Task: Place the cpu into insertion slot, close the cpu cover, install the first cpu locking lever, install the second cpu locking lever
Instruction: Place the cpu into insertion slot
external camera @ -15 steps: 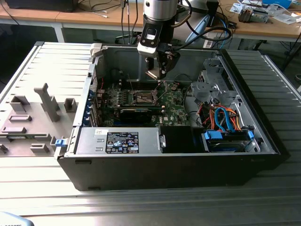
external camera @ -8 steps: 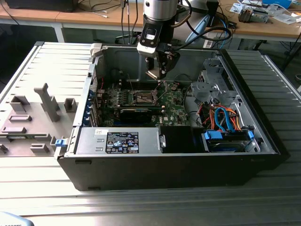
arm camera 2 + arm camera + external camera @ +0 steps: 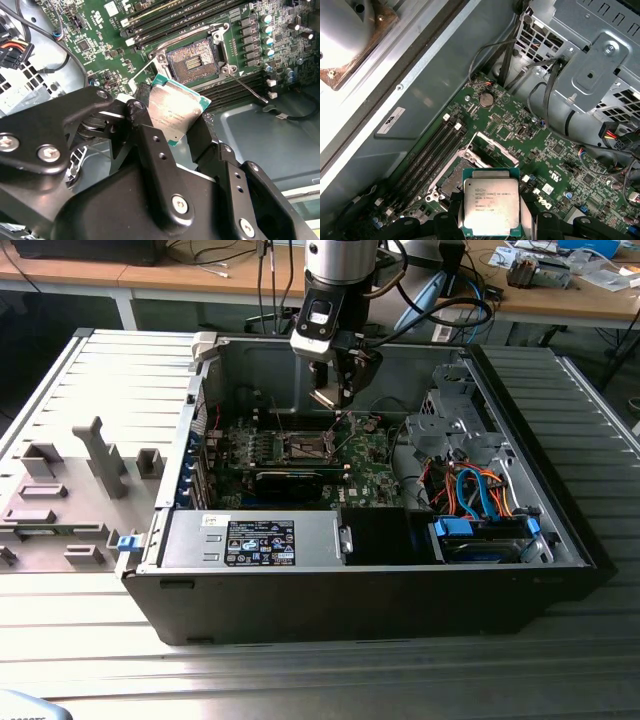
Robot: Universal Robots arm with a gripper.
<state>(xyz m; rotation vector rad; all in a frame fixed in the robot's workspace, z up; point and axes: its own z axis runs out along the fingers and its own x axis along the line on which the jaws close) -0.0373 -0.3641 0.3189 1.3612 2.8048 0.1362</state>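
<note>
My gripper [image 3: 172, 127] is shut on the cpu [image 3: 176, 111], a flat silver-topped square chip with a green edge, pinched between two black fingers [image 3: 150, 145]. In the first wrist view the cpu [image 3: 491, 207] hangs above the green board, just off the insertion slot [image 3: 454, 183]. The second wrist view shows the insertion slot [image 3: 192, 60] bare, its brownish-gold centre exposed inside a silver rim. The cpu cover [image 3: 496, 146] stands swung open at the slot's edge. A thin locking lever [image 3: 247, 91] sticks up from one corner. In the exterior view the gripper [image 3: 335, 400] hovers over the slot [image 3: 308, 447].
The open computer case [image 3: 360, 580] surrounds the board. A long black card [image 3: 290, 480] lies beside the slot. Memory slots [image 3: 427, 155] run along it. A drive cage [image 3: 450, 425] with orange and blue cables [image 3: 480, 490] sits at the exterior view's right. A grey fixture plate [image 3: 70, 490] lies at its left.
</note>
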